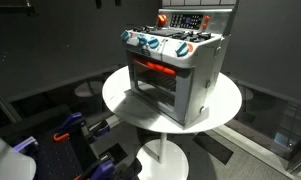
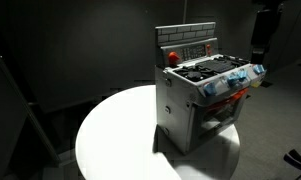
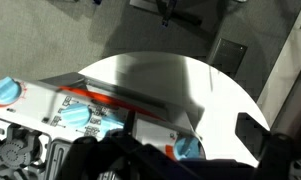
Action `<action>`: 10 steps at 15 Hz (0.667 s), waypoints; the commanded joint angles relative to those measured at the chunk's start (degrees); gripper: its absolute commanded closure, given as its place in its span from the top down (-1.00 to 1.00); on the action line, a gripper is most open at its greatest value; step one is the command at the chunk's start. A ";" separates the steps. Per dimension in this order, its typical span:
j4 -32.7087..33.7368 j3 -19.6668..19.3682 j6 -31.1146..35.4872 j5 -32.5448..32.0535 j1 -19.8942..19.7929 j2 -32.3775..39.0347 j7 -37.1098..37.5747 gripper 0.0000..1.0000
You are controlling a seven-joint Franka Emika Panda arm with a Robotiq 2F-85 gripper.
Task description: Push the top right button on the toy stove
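Observation:
The toy stove (image 1: 180, 75) is a silver-grey box with a red door handle and blue-white knobs. It stands on a round white table (image 1: 120, 95) and shows in both exterior views (image 2: 190, 100). Its silver-grey raised back panel (image 1: 195, 20) has a red round button (image 2: 172, 57) at one end; the other buttons are too small to tell apart. My gripper (image 2: 262, 55) hangs dark above the stove's knob side, apart from it. In the wrist view the stove's knobs (image 3: 80, 115) lie below my dark fingers (image 3: 190, 160), whose gap is not readable.
The table (image 2: 110, 140) has bare white surface beside the stove. Purple and black gear (image 1: 70, 130) sits on the dark floor near the table's base. A chair base (image 3: 175, 10) and a grey floor plate (image 3: 228, 55) lie beyond the table.

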 commanded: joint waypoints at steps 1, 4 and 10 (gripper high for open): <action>4.04 -1.62 2.26 -2.57 -1.02 1.54 1.98 1.00; 6.22 -2.67 6.42 -5.45 -2.48 2.88 4.19 1.00; 9.61 -4.98 15.03 -10.07 -5.52 6.96 11.08 1.00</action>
